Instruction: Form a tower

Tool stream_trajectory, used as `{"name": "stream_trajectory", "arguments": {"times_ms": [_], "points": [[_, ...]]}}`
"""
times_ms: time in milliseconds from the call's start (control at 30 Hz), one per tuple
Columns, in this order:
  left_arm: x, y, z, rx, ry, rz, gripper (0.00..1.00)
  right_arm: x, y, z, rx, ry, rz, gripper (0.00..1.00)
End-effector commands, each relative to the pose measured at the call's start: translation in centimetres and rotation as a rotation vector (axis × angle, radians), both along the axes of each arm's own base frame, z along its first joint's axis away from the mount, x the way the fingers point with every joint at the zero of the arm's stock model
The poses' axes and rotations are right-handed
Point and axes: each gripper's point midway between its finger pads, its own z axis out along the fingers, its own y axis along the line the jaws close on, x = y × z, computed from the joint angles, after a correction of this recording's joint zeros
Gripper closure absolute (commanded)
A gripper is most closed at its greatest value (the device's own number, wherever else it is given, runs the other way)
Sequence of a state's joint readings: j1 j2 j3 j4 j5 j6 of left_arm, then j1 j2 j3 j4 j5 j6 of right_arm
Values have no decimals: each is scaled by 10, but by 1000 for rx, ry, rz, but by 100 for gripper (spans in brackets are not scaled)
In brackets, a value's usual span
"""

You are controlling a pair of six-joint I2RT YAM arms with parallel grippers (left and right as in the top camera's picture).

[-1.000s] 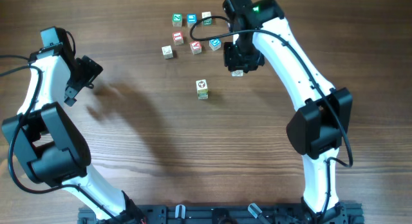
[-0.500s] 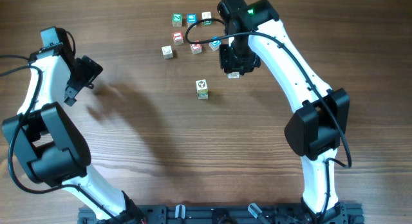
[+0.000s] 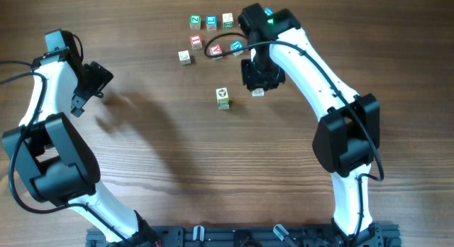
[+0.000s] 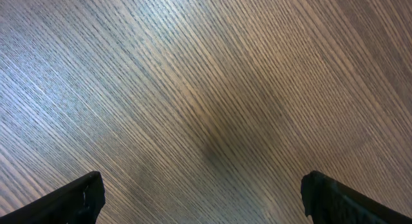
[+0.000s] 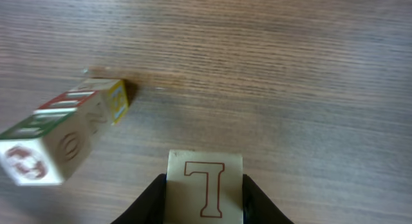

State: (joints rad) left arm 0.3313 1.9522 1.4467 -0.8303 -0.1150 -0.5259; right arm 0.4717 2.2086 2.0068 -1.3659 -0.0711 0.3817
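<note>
Our right gripper (image 5: pixel 205 201) has its jaws pinching a small wooden cube (image 5: pixel 206 182) by two opposite flat sides, the face with a red outlined mark turned up toward the wrist. We judge this the right hold: the cube looks light and stiff, and its smooth painted faces could slip unless the fingers bear squarely on them. Just to the left of the jaws and a little ahead stands the tower (image 5: pixel 64 137), a slim stack of several such cubes on the table (image 3: pixel 177 169), apart from the held cube. We expect the tower to tip at the slightest sideways push, so it should be met only from above, with the cube level and centred. Farther beyond the jaws lie the loose cubes (image 3: pixel 213 37). Well away, our left gripper (image 4: pixel 206 205) has its jaws spread wide over bare wood, holding nothing.
</note>
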Motion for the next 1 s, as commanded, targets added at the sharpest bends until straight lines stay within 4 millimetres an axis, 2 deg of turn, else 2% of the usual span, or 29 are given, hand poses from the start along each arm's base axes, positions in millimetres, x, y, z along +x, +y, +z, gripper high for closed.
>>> {"name": "stream_trajectory", "arguments": {"times_ms": [0, 133, 333, 367, 533, 633, 700, 800, 967], "points": [[3, 4, 11, 18, -26, 9, 0, -6, 1, -21, -8, 35, -10, 75], [3, 4, 11, 18, -26, 9, 0, -5, 2, -29, -6, 30, -10, 75], [3, 4, 11, 18, -26, 9, 0, 0, 4, -29, 4, 10, -10, 74], [3, 4, 11, 18, -26, 9, 0, 1, 4, -29, 6, 8, -9, 69], [3, 4, 11, 18, -26, 9, 0, 0, 4, -29, 5, 9, -9, 67], [3, 4, 11, 18, -26, 9, 0, 0, 4, -29, 5, 9, -9, 56], [3, 4, 11, 18, -26, 9, 0, 0, 4, -29, 5, 9, -9, 44], [3, 4, 11, 18, -26, 9, 0, 0, 4, -29, 5, 9, -9, 31], [3, 4, 11, 18, -26, 9, 0, 1, 5, -29, 6, 8, -9, 22]]}}
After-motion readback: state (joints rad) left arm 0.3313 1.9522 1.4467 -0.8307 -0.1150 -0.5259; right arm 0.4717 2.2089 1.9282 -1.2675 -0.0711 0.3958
